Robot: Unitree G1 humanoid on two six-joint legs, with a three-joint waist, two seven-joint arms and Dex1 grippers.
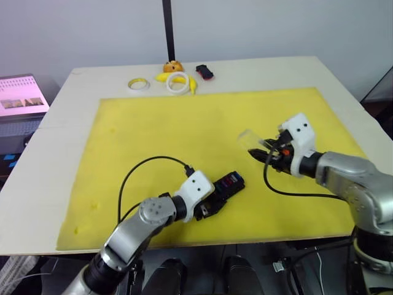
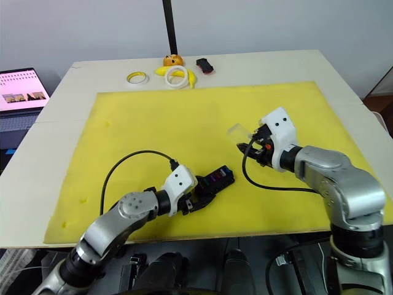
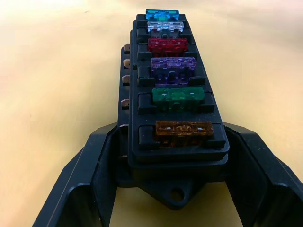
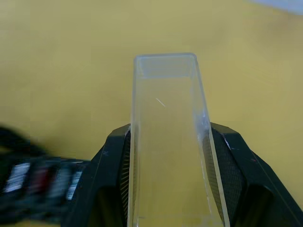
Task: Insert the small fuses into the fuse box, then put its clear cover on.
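The black fuse box lies on the yellow mat near its front edge. My left gripper is shut on the box's near end, one finger on each long side. Several small fuses stand in a row in its slots: teal, clear, red, purple, green and orange. To the right, my right gripper is shut on the clear cover, holding it by its long sides above the mat. The cover sticks out toward the mat's middle, apart from the box.
At the table's far edge lie a yellow tape ring, a white tape ring on a banana, an orange toy and a small black-and-red gadget. A laptop screen stands off the table's left side. A black pole rises behind.
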